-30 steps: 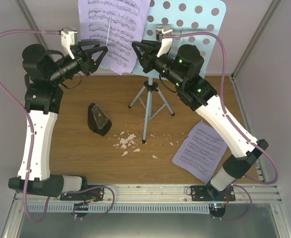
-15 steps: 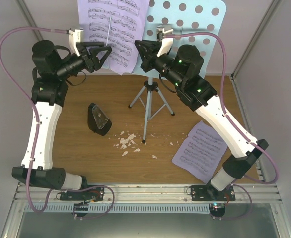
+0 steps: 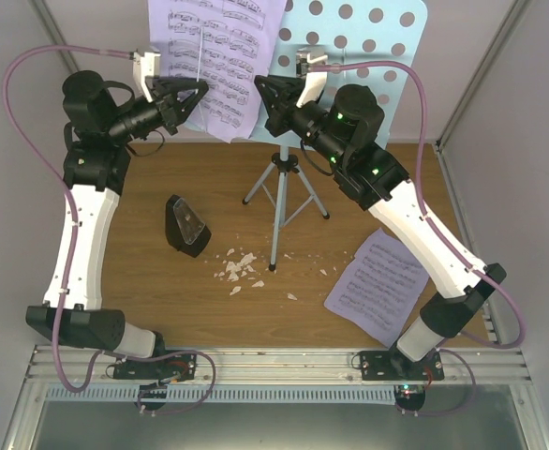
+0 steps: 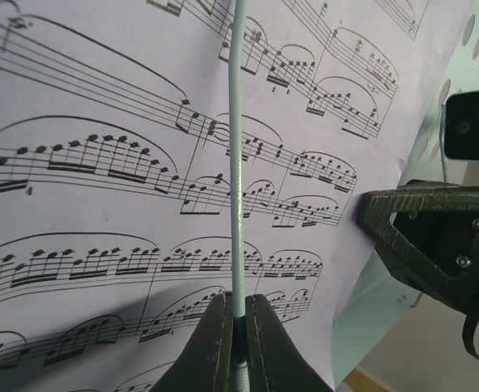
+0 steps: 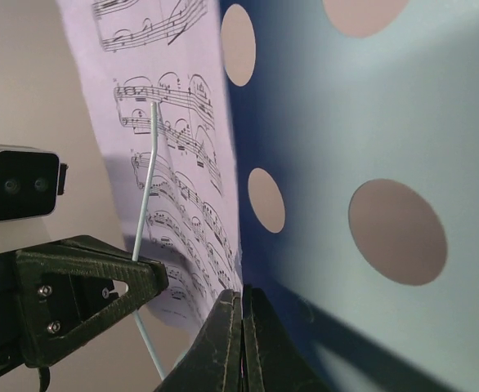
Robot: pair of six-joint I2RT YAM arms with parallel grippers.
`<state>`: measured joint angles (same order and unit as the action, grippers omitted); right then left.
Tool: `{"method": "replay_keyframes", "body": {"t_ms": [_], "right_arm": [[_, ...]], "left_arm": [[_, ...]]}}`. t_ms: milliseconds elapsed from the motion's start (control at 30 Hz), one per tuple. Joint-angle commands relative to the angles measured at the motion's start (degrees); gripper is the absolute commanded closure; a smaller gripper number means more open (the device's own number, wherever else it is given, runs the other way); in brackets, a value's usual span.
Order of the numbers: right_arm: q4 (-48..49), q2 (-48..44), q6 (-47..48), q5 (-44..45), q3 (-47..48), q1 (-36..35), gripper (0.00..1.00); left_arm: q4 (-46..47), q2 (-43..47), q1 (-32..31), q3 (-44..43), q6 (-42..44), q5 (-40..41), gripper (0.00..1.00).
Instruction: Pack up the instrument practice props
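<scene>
A: Left gripper [image 4: 237, 304] is clamped on the thin wire page retainer [image 4: 235, 163]; the wire runs straight up from between the fingertips. Half a second back the jaws were apart and short of it. The arm has pushed in and closed.

B: Right gripper [image 5: 240, 300]?

A: Pinched shut too, at the right side edge of the page, above the desk's lower edge. Can't tell whether paper is between the fingers. That arm hasn't shifted in the top view.

B: Task things, big first.

A: Light blue music stand [image 3: 276, 202]: upright on its legs, desk directly ahead of both grippers, the right one above its bottom edge.
Lilac sheet-music page [image 4: 100, 204]: on the desk, just behind the wire the left gripper holds, with the right gripper at its right side edge.
Second page [image 3: 378, 284]: flat on the table [image 3: 143, 281], well back from the right gripper, toward that arm's base.
Metronome [image 3: 186, 226]: on the table, back from the left gripper, well apart, nothing touching it.
White crumbs [image 3: 239, 269]: between it and the stand's feet, not ours.

B: Meaning?

A: My read is that the wire pins the page. With it gripped, the page still has to come free. Nothing is packed yet, so it's early. The risk is that a hard pull on the wire tips the stand or creases the paper.
</scene>
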<state>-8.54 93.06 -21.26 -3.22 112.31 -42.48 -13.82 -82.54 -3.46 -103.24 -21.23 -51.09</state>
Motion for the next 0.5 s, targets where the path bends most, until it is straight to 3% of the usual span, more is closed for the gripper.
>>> {"method": "replay_keyframes", "body": {"t_ms": [0,467], "right_arm": [[1.6,0.4,0.7,1.0,1.6,-0.5,1.00],[3.5,-1.9,0.5,2.0,-0.6,-0.7,1.00]], "left_arm": [[3.2,1.4,0.2,0.3,0.1,-0.1,1.00],[5.0,2.6,0.2,3.1,1.2,0.1,1.00]]}}
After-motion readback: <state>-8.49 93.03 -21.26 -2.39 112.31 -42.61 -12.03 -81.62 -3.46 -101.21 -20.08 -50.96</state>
